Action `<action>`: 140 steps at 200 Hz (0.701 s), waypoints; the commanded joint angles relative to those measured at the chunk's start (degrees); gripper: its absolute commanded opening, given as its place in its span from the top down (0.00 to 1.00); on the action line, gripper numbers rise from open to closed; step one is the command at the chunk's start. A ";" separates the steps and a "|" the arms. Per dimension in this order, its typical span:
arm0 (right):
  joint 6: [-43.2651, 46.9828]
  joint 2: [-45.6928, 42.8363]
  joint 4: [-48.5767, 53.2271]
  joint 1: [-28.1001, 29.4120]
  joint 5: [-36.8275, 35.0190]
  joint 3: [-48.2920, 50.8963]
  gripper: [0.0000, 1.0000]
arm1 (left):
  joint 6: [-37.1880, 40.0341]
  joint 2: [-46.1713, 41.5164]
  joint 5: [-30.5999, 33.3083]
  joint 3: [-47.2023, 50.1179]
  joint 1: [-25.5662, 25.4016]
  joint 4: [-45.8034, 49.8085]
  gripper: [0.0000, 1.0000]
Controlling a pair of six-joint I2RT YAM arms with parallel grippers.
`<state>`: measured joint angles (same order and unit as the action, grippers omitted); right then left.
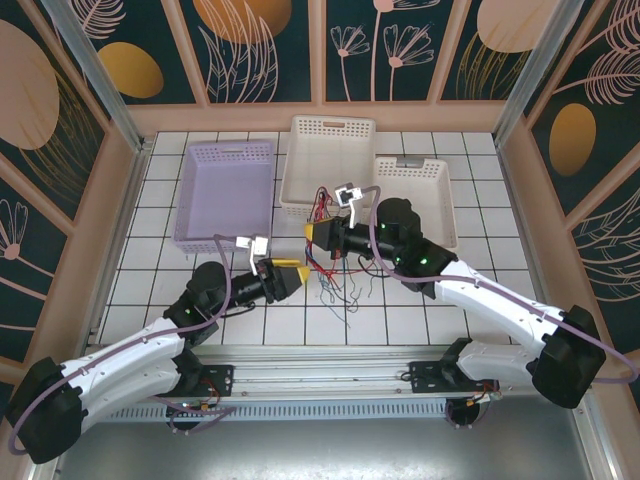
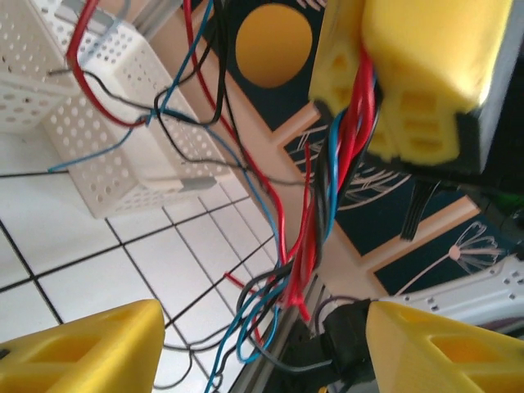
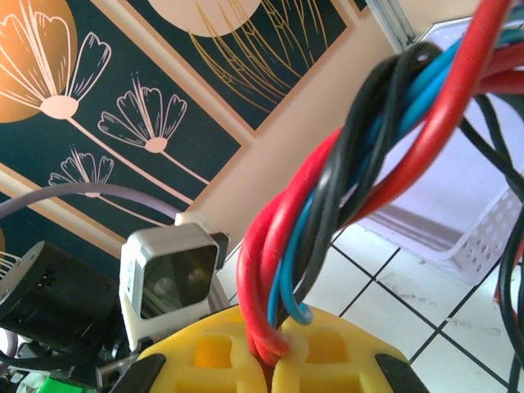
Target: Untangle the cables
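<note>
The cables (image 1: 335, 275) are a twisted bundle of thin red, blue and black wires. My right gripper (image 1: 312, 233) holds the bundle's top above the tiled floor, and loose ends trail down onto the tiles. In the right wrist view the yellow jaws of the right gripper (image 3: 274, 360) are shut on the cables (image 3: 344, 205). My left gripper (image 1: 300, 272) sits just left of the hanging wires. In the left wrist view the left gripper (image 2: 262, 352) stands open. The cables (image 2: 307, 246) hang between its fingertips (image 2: 90, 348) without touching them. The right gripper (image 2: 401, 74) shows above them.
A lilac basket (image 1: 225, 190) stands at the back left. A white basket (image 1: 330, 160) is behind the grippers and another white basket (image 1: 415, 195) to their right. Wooden walls (image 1: 330, 118) enclose the white tiled floor (image 1: 160, 270).
</note>
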<state>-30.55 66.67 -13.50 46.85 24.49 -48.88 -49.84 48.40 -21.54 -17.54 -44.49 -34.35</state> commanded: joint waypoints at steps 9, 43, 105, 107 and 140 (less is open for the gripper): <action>0.22 -0.78 -2.89 0.65 1.70 0.37 1.00 | -2.80 0.90 2.67 -0.61 -0.29 -8.39 0.38; -0.30 -0.32 -3.71 0.87 1.88 0.64 1.00 | -4.81 4.33 1.03 -1.14 -0.25 -13.10 0.52; -1.22 0.00 -4.68 1.05 2.64 0.89 1.00 | -5.61 5.91 0.45 -1.14 -0.29 -15.33 0.68; -1.26 -0.04 -4.76 1.05 2.73 0.89 1.00 | -5.64 5.96 0.45 -1.17 -0.30 -15.36 0.68; -1.80 0.37 -5.40 1.29 3.16 1.20 1.00 | -6.54 6.76 0.19 -0.61 -0.28 -17.35 0.72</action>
<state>-31.14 66.70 -15.25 47.42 25.65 -48.51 -55.42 54.52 -20.53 -17.56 -44.49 -47.00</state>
